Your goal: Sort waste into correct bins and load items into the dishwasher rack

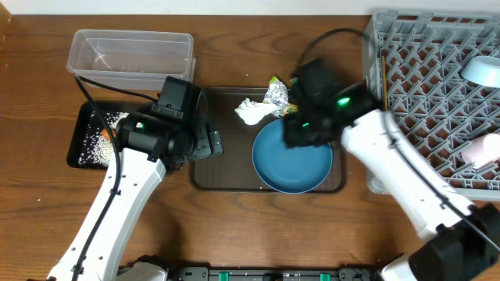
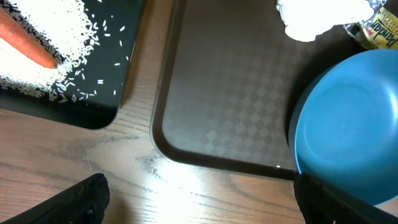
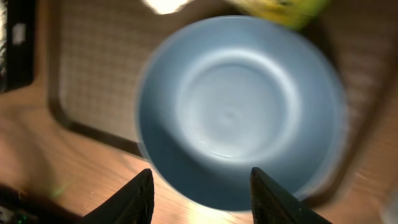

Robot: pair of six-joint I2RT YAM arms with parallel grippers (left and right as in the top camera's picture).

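A dark blue plate (image 1: 293,160) lies on the right half of the brown serving tray (image 1: 223,168). My right gripper (image 1: 303,125) hovers over the plate's far rim, open and blurred, and its fingertips (image 3: 142,198) are well above the plate (image 3: 242,106), holding nothing. A crumpled white tissue (image 1: 251,112) and a silver and yellow-green wrapper (image 1: 277,94) sit at the tray's far side. My left gripper (image 2: 202,205) is wide open above the tray's left edge, holding nothing. Rice (image 2: 56,68) and a carrot (image 2: 28,40) lie in the black tray (image 1: 82,144).
A clear tub (image 1: 129,51) stands behind the black tray. The grey dishwasher rack (image 1: 422,101) fills the right side, holding a light blue bowl (image 1: 480,72), a white cup (image 1: 480,150) and chopsticks (image 1: 383,78). Bare wood lies in front of the tray.
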